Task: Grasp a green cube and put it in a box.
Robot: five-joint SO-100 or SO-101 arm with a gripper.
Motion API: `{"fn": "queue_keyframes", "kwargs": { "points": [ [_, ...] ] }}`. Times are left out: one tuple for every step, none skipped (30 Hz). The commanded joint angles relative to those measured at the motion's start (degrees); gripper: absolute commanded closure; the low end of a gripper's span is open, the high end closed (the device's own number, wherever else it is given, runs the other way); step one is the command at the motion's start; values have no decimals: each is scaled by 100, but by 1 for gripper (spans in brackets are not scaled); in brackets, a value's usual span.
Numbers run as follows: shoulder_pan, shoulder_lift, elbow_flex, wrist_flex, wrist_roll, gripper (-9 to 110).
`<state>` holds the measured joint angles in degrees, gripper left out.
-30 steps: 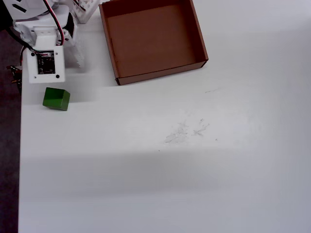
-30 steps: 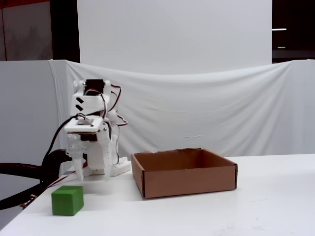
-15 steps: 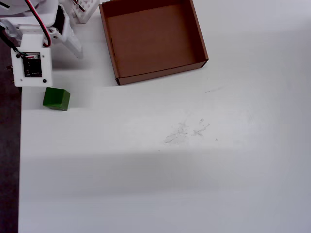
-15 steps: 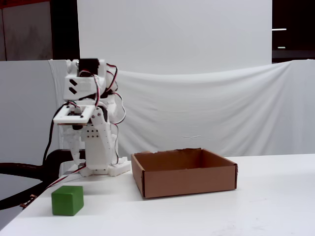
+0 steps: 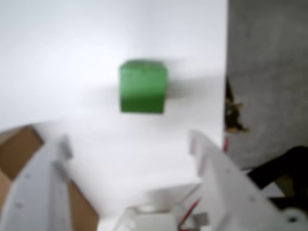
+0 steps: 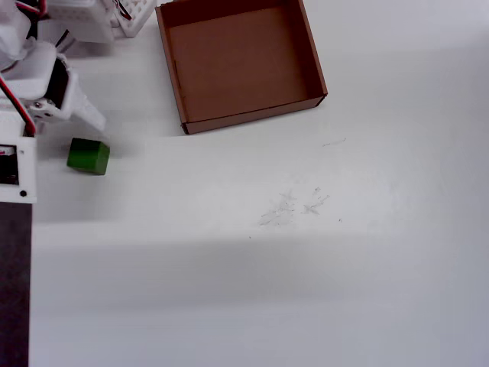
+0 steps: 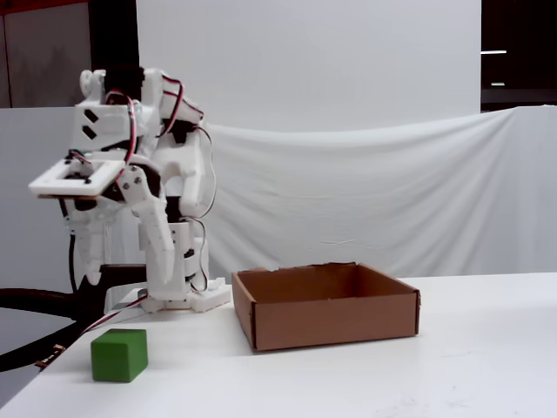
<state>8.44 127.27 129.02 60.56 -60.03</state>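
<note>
The green cube [image 6: 88, 155] lies on the white table near its left edge, left of and in front of the box [image 6: 256, 118] in the overhead view. The fixed view shows the cube [image 7: 119, 354] standing apart from the brown box [image 7: 326, 318], which is empty. My gripper [image 7: 126, 279] hangs open above the cube, clear of it. In the wrist view the gripper [image 5: 129, 139] is open with nothing between its fingers; the cube [image 5: 143, 86] sits ahead of them. One white finger [image 6: 85, 113] points at the cube from above.
The table's left edge runs close beside the cube, with dark floor [image 6: 14, 290] beyond it. The arm's white base [image 7: 183, 300] stands behind the cube, left of the box. A corner of the box [image 5: 19, 149] shows at the wrist view's lower left.
The arm has risen and swung left and forward over the cube. Its fingers have spread apart. The cube and box have not moved.
</note>
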Motion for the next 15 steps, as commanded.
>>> {"fn": "queue_keyframes", "kwargs": {
  "points": [
    [35,-9,-290,-185,-132,69],
    [35,-141,-149,-501,-132,69],
    [35,-220,-70,-686,-132,69],
    [35,-281,-9,-817,-132,69],
    [44,-352,35,-932,-132,69],
    [44,-413,79,-1046,-132,70],
    [44,-475,123,-1178,-132,70],
    [44,-527,211,-1327,-132,70],
    [44,-554,290,-1459,-132,70],
    [53,-580,396,-1608,-132,70],
    [53,-598,510,-1749,-132,70],
    [53,-598,624,-1881,-132,70],
    [44,-598,738,-1995,-132,71],
    [35,-580,861,-2092,-132,71],
    [26,-554,976,-2162,-132,71]
  ]
}}
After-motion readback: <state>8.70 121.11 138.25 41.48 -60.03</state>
